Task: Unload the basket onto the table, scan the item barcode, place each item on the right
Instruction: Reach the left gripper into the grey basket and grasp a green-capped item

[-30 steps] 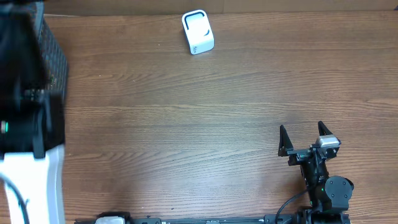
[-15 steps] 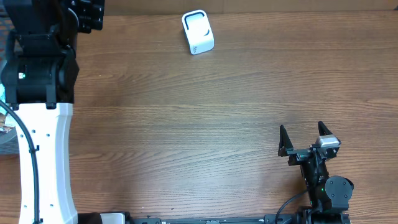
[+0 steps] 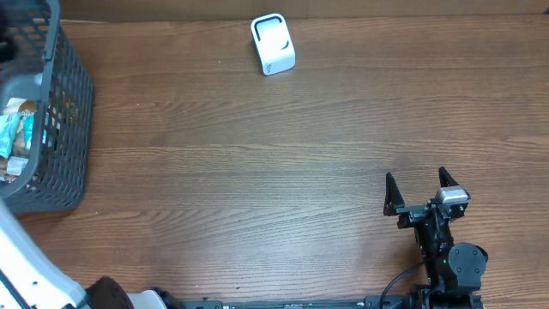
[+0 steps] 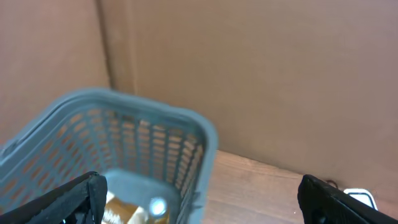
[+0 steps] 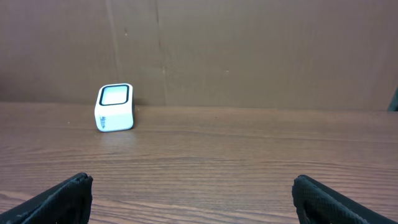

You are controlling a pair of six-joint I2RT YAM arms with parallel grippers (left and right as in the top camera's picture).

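Picking an item out of the basket (image 3: 60, 112) is, we judge, the step in hand; nothing looks scanned yet.
- left gripper (image 4: 200, 183): jaws spread wide, empty, poised near the basket, whose inside shows between its fingers.
- right gripper (image 3: 416, 177): jaws equally wide, empty, held well above the table (image 3: 257, 189), well apart from everything.
- items (image 3: 15, 137): packets lying inside the basket at the table's left edge; we can read no barcode on any.
- scanner (image 3: 273, 43): white, at the far edge near centre, window angled upward.

Method: we would descend straight down, clear of the mesh walls, grip one of the items across a narrow side, and lift above the rim before moving sideways.

Room: bare wood lies between basket and scanner. A cardboard wall (image 5: 249, 50) stands just behind the scanner, so we would approach from the front.
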